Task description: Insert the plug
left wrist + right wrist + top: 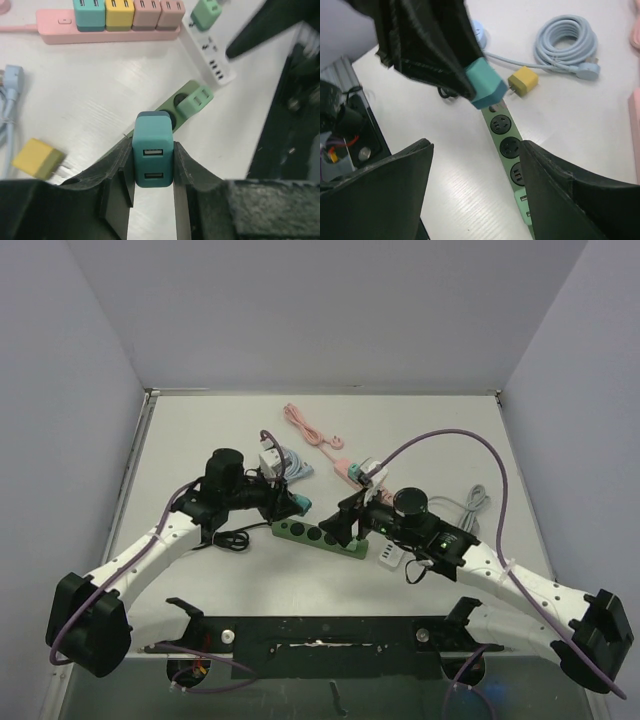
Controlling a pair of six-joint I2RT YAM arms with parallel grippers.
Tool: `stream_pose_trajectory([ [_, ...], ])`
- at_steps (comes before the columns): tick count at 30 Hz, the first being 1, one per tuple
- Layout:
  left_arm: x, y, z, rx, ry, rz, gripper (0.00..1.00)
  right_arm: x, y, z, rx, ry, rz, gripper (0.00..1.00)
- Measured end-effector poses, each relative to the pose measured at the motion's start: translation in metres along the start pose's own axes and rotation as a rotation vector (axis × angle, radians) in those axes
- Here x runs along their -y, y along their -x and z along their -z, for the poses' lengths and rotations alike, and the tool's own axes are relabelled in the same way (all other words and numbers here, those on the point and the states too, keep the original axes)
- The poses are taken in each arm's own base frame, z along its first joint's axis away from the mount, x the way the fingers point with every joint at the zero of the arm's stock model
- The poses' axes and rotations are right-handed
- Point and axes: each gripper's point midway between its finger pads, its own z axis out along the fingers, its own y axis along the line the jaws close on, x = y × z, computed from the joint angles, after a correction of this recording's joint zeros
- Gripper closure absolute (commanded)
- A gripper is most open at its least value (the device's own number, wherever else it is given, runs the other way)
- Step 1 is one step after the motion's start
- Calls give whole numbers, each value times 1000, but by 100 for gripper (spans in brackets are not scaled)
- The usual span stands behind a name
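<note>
My left gripper (296, 502) (152, 175) is shut on a teal USB charger plug (152, 152), its two USB ports facing the wrist camera. The plug (487, 85) hangs tilted over the left end of the green power strip (318, 534) (501, 134) (172, 102); its prongs are hidden. A light green plug (195, 100) (522, 206) sits in the strip's other end. My right gripper (345, 525) (475, 145) is open and empty, its jaws spread wide over the strip's middle sockets.
A pink power strip (107, 31) (345, 470) with several coloured chargers lies behind. A white power strip (209, 60) (388, 556), a yellow charger (37, 159) (522, 82), a coiled blue cable (565, 42) and a grey cable (470, 504) lie around.
</note>
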Motion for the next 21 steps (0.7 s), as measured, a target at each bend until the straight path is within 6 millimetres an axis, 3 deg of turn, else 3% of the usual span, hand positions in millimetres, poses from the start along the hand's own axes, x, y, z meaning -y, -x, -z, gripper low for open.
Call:
stream_pose_trajectory([
  [4,-4,-16,0,-68,-25,-270,100,25,6,15,32,-152,-189,31],
  [10,20,-27,-4,-173,-159,-705,100,89,-15,37,14,-441,-484,31],
  [15,30,-39,-15,-256,-262,-877,100,134,-19,57,64,-587,-642,32],
  [18,31,-55,-29,-348,-321,-922,100,144,-22,63,81,-614,-674,32],
  [21,30,-73,-40,-449,-378,-933,100,141,-27,65,75,-602,-677,32],
])
